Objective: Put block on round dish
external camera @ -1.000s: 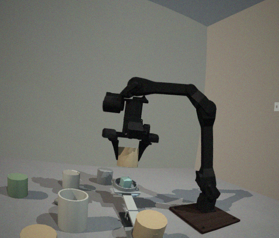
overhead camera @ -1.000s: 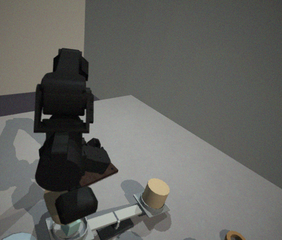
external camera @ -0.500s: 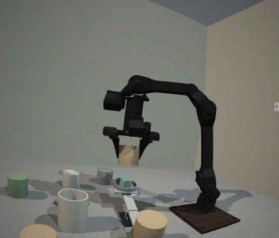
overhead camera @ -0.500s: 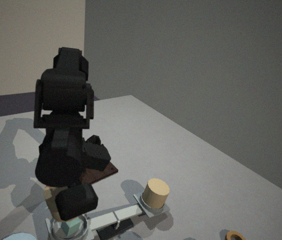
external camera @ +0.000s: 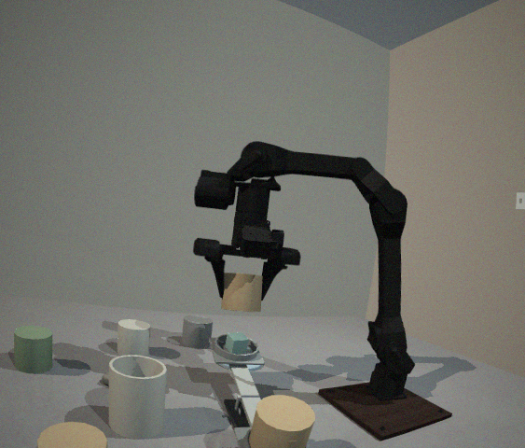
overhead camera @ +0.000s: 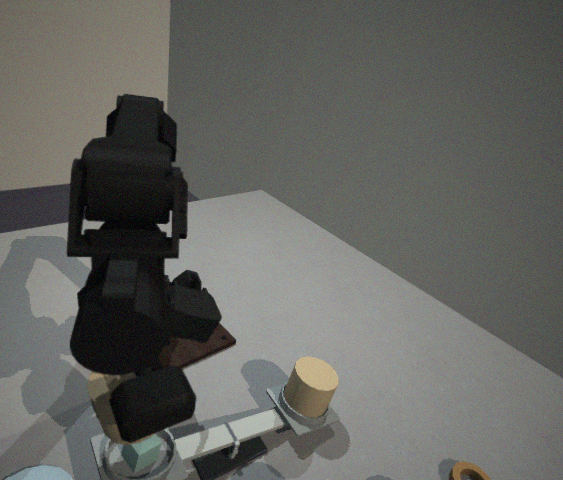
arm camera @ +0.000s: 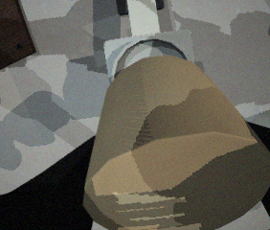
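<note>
"What has the pincer (overhead camera: 126, 408) (external camera: 241, 295) (arm camera: 165, 134) got?"

"It's clamped on the tan cup (overhead camera: 103, 392) (external camera: 241, 291) (arm camera: 173, 115), one finger each side. The cup's long axis runs close to upright, with a slight lean. Its mouth I can't make out."

"And the block (overhead camera: 141, 453) (external camera: 237, 343)?"

"Below the pincer and the held cup, uncovered and apart from both. It sits inside the ringed pan (external camera: 242, 357) (arm camera: 185, 40). It looks like a cube, flat face up, so no long axis stands out; in the top view, an upright edge faces the camera."

"What's around?"

"The balance beam (overhead camera: 229, 431) (external camera: 244, 381) (arm camera: 144, 16) runs from beneath the pincer to the other cup (overhead camera: 312, 384) (external camera: 282, 424), upright at the far end. The pale blue dish (overhead camera: 38, 474) is low beside that pan, cut off by the frame edge. The arm's baseboard (overhead camera: 214, 344) (external camera: 382, 414) (arm camera: 6, 38) lies off to one side of the pincer."

"Anything in the way?"

"The held cup hangs directly between pincer and block. The white mug (external camera: 137, 399) and green cylinder (external camera: 33, 349) stand lower, well aside."
</note>
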Available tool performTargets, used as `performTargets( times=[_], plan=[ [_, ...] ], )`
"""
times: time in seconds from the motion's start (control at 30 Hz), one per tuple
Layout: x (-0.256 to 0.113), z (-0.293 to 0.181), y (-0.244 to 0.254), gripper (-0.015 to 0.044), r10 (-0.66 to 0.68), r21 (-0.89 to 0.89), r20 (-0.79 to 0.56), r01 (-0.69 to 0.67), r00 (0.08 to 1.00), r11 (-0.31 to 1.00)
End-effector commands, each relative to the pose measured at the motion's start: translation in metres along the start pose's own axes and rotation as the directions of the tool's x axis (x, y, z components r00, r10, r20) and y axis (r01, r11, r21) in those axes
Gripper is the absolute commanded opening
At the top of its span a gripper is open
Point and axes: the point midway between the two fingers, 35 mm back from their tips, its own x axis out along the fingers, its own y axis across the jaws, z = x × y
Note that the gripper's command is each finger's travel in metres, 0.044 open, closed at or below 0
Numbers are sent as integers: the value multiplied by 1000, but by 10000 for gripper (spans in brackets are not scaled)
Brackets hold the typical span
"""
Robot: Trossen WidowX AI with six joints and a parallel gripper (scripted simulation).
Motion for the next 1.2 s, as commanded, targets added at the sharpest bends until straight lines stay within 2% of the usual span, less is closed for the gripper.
performTargets(
  times=[0.0, 0.93, 1.17],
  plan=[
    [0, 0, 0, 0, -2, 0, -1, 2, 1000, 1000],
    [0, 0, 0, 0, -2, 0, -1, 2, 1000, 1000],
    [12, -27, 9, 0, -3, 0, -3, 3, 1000, 1000]
  ],
)
